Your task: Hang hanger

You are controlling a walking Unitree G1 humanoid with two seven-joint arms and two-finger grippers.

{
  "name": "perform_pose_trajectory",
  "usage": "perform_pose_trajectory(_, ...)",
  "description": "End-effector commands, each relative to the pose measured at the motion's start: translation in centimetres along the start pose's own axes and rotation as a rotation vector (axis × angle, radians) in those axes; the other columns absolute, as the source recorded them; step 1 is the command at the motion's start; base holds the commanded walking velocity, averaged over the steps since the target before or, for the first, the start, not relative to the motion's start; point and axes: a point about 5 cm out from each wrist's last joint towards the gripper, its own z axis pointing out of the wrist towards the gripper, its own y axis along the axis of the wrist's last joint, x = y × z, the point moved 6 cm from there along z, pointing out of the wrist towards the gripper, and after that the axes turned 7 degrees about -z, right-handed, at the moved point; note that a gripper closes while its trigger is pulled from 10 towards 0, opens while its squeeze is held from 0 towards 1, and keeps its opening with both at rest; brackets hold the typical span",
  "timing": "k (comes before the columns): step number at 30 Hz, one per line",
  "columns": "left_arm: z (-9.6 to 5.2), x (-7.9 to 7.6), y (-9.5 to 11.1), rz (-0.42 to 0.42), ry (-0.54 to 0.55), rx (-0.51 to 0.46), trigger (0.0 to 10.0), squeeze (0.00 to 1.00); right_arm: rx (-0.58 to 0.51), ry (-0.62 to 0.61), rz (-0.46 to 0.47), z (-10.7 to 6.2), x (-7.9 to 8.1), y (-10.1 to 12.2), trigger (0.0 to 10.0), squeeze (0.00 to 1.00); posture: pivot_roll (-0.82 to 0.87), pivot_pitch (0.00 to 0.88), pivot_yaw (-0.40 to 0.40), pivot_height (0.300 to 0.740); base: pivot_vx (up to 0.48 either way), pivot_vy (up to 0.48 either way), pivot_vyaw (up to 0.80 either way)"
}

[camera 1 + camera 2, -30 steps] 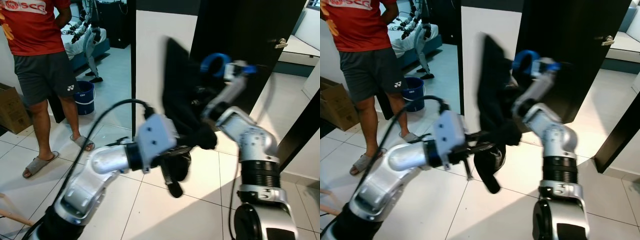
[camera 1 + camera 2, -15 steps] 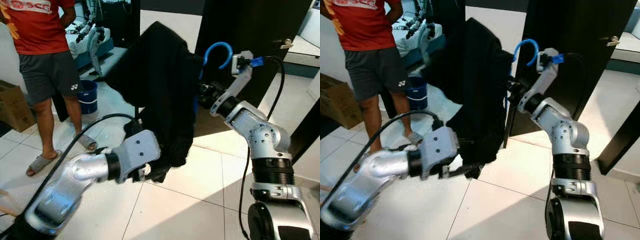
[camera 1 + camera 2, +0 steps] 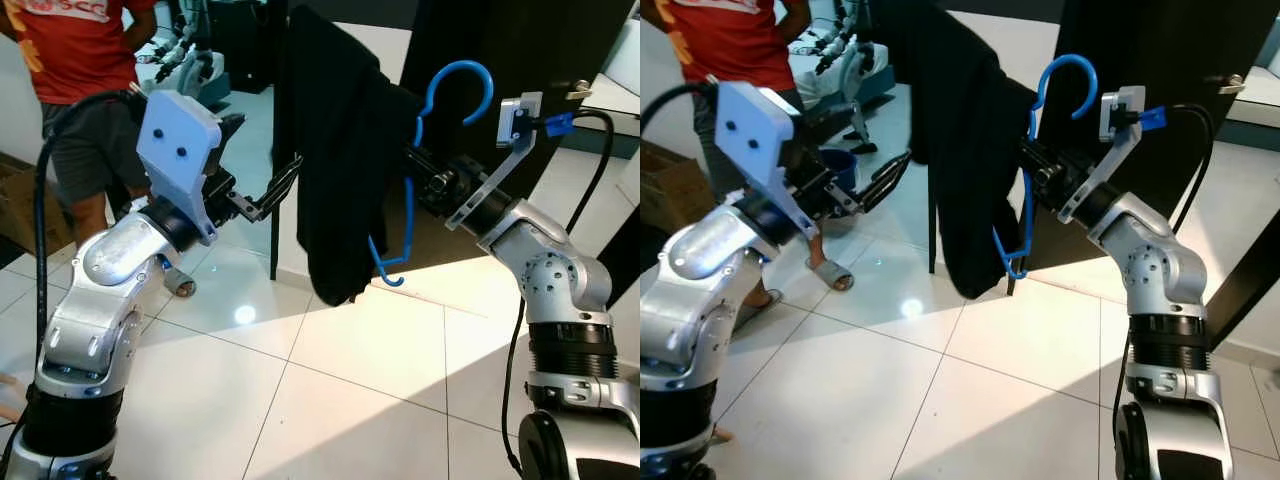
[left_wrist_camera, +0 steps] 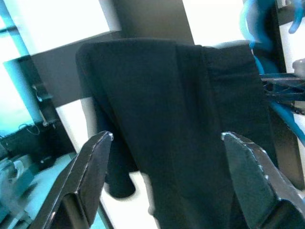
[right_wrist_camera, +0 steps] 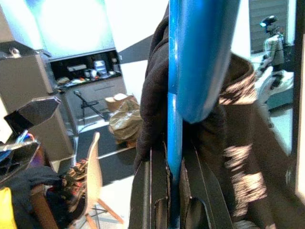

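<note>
person (image 3: 75,60) in red shirt stands at far left | left hand (image 3: 268,190) raised, fingers apart, holds nothing, just beside black garment (image 3: 335,150) | garment hangs on blue hanger (image 3: 425,150), held up in front of dark door (image 3: 520,70) | right hand (image 3: 1035,165) is clamped on hanger
</note>
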Motion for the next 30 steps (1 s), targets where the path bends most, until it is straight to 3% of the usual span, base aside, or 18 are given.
perform_pose_trajectory(1, 0.3, 0.2, -0.6, 0.004, 0.061, 0.010, 10.0, 0.00, -0.015, 0.039, -0.047, 0.6, 1.1, 0.3, 10.0, 0.00, 0.02, 0.000, -0.096, 0.740, 0.000, 0.000, 0.00)
perform_pose_trajectory(4, 0.5, -0.6, -1.1, -0.025, 0.082, -0.010, 10.0, 0.00, -0.009, 0.090, -0.060, 1.5, 3.1, -0.4, 10.0, 0.00, 0.02, 0.000, -0.095, 0.740, 0.000, 0.000, 0.00)
perform_pose_trajectory(6, 0.5, -0.6, -1.1, -0.025, 0.082, -0.010, 10.0, 0.00, -0.009, 0.090, -0.060, 1.5, 3.1, -0.4, 10.0, 0.00, 0.02, 0.000, -0.095, 0.740, 0.000, 0.000, 0.00)
perform_pose_trajectory(11, 0.9, -1.0, -1.7, -0.045, 0.090, -0.019, 10.0, 0.00, -0.014, 0.174, -0.042, 2.0, 5.3, -0.8, 10.0, 0.00, 0.02, 0.000, -0.090, 0.740, 0.000, 0.000, 0.00)
perform_pose_trajectory(21, 0.9, -0.1, -2.8, -0.015, 0.161, 0.012, 10.0, 0.00, -0.029, 0.207, -0.039, 2.1, 6.3, -0.5, 10.0, 0.00, 0.01, 0.000, -0.088, 0.740, 0.000, 0.000, 0.00)
perform_pose_trajectory(22, 0.7, 0.4, -3.5, 0.006, 0.192, 0.033, 0.0, 0.00, -0.041, 0.217, -0.039, 2.2, 6.7, -0.2, 10.0, 0.00, 0.01, 0.000, -0.088, 0.740, 0.000, 0.000, 0.00)
perform_pose_trajectory(30, 0.4, 1.1, -4.5, 0.083, 0.205, 0.076, 0.0, 0.00, -0.060, 0.240, -0.038, 2.3, 7.6, 0.2, 10.0, 0.00, 0.01, 0.000, -0.087, 0.740, 0.000, 0.000, 0.00)
